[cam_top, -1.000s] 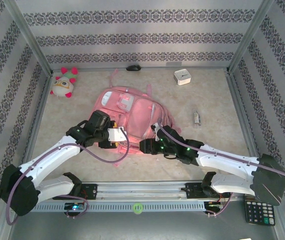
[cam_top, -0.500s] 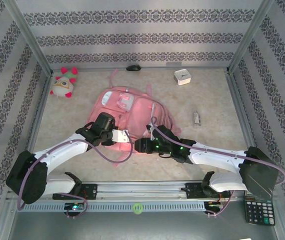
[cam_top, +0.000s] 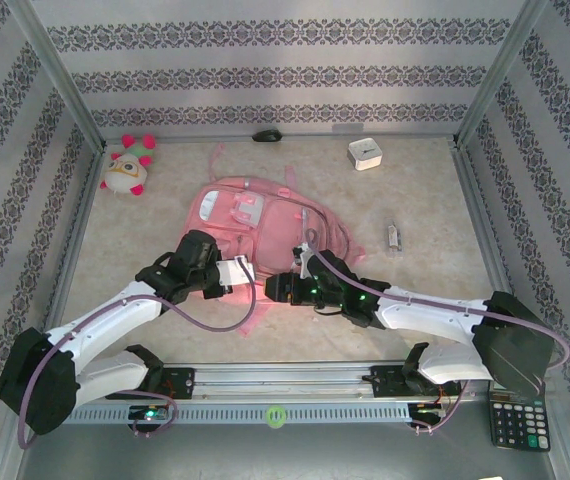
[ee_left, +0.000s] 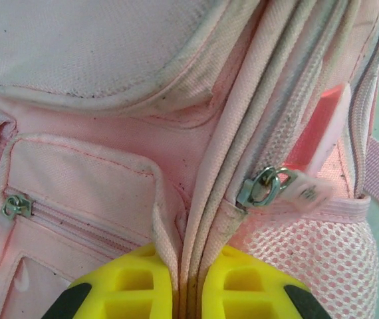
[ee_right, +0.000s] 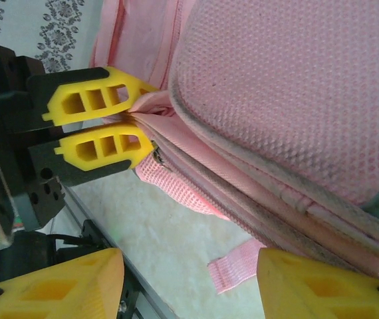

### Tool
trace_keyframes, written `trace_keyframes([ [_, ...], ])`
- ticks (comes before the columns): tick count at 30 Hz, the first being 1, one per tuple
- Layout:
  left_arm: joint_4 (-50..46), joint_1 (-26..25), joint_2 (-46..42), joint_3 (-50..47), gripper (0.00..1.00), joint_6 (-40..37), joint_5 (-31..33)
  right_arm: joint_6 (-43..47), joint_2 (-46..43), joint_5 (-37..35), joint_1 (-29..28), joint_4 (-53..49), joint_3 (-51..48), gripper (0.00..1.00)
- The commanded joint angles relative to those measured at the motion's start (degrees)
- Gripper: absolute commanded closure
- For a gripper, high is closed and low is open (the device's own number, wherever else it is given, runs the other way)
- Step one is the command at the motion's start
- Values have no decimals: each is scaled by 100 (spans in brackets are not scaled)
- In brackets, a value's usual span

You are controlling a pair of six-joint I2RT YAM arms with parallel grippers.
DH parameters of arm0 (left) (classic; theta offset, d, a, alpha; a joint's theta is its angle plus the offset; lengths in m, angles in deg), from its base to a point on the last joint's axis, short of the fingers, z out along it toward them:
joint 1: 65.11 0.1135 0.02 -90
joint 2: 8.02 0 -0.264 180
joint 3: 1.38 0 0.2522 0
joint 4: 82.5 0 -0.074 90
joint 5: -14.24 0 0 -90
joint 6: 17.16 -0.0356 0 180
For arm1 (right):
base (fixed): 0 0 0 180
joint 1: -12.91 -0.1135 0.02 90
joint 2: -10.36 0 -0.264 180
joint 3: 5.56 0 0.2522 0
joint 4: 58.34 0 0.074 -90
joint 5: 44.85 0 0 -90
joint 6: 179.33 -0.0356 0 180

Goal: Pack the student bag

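Student bag point(cam_top: 265, 215), a large pink fabric backpack, lies flat on the beige table point(cam_top: 415, 285) from above, with the left gripper point(cam_top: 245, 273) and right gripper point(cam_top: 275, 288) at its near edge. Left wrist: the left gripper's yellow fingers point(ee_left: 129, 282) clamp a fabric fold beside the bag's zipper. Right wrist: the right gripper is partly open, empty, beside the bag.
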Motion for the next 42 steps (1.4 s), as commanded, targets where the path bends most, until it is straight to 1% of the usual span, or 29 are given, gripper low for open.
trace_keyframes([
  [1,253,74,-108,41,100,617,-716,-39,233,-20,-73,148,251,45],
  [4,161,173,58,232,100,1088,-868,-82,235,-281,-258,159,277,46],
  [6,-42,179,203,417,100,1465,-961,-228,146,-611,-425,205,224,50],
  [8,-260,180,324,586,100,1985,-1086,-314,-96,-1341,-731,-97,255,52],
  [10,-495,182,408,711,100,2332,-1303,-321,-327,-2287,-1104,-505,355,51],
  [12,-618,179,432,756,100,2719,-1437,-322,-397,-2847,-1309,-925,495,51],
  [15,-802,187,411,776,100,3005,-1757,-317,-198,-2985,-1308,-869,522,51],
  [17,-882,184,404,781,100,3095,-1956,-244,-12,-2965,-1227,-563,537,52],
  [20,-986,182,406,803,100,3100,-2051,-154,247,-2935,-1129,-460,728,52],
  [24,-883,186,422,832,100,3196,-2167,67,555,-3143,-1090,-692,1075,49],
  [29,-854,183,435,920,100,3270,-2371,218,1025,-3401,-1076,-1172,1456,52],
  [31,-786,185,398,897,100,3322,-2398,215,1173,-3559,-1073,-1622,1660,55],
  [32,-754,186,380,884,100,3340,-2413,209,1225,-3632,-1070,-1866,1757,58],
  [34,-684,186,351,866,100,3359,-2388,155,1264,-3916,-1084,-2518,1957,68],
  [35,-663,186,348,869,100,3351,-2351,205,1246,-3969,-1076,-2669,1995,71],
  [37,-684,183,386,877,100,3311,-2229,253,1118,-4043,-1052,-2893,1986,76],
  [40,-822,187,471,925,100,3187,-1992,268,913,-3907,-928,-3021,1881,90],
  [42,-878,194,505,958,100,3141,-1833,263,798,-3771,-843,-3076,1800,96],
])
